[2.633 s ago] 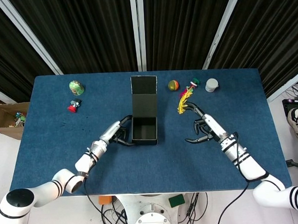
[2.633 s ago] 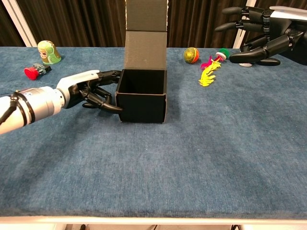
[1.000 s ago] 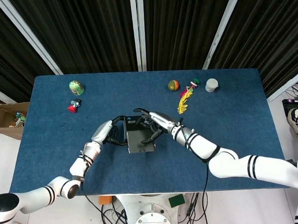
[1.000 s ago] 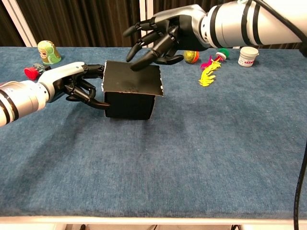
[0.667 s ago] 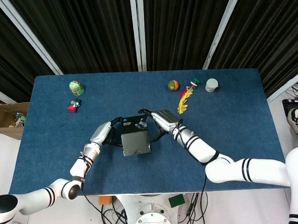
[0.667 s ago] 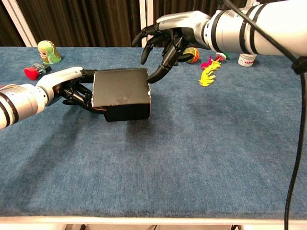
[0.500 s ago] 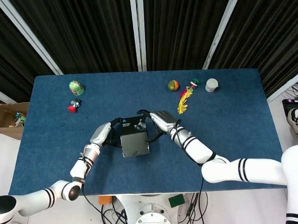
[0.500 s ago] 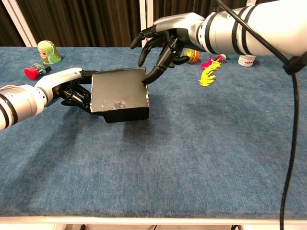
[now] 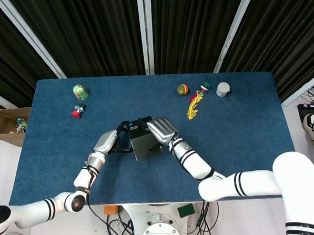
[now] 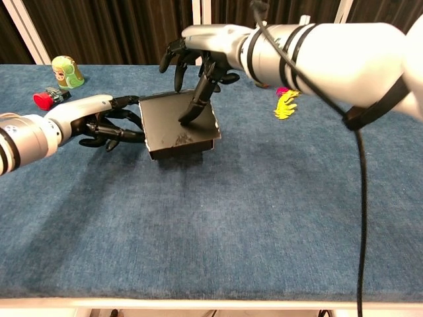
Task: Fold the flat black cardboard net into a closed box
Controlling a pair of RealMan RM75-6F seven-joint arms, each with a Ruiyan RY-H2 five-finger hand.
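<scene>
Blue table [image 10: 277, 218] — box [image 10: 180, 125] at centre, lid now folded down from upright. Your right hand [image 10: 201, 56] presses it with spread fingers; left hand [image 10: 109, 127] braces its side, fingers curled — nearly closed.

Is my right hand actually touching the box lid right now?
Touching. In the chest view, a fingertip of the right hand presses onto the top face of the black box.

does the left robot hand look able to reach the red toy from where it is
Probably yes. The left robot hand is at the box's left side, and only bare blue table lies between it and the red toy.
</scene>
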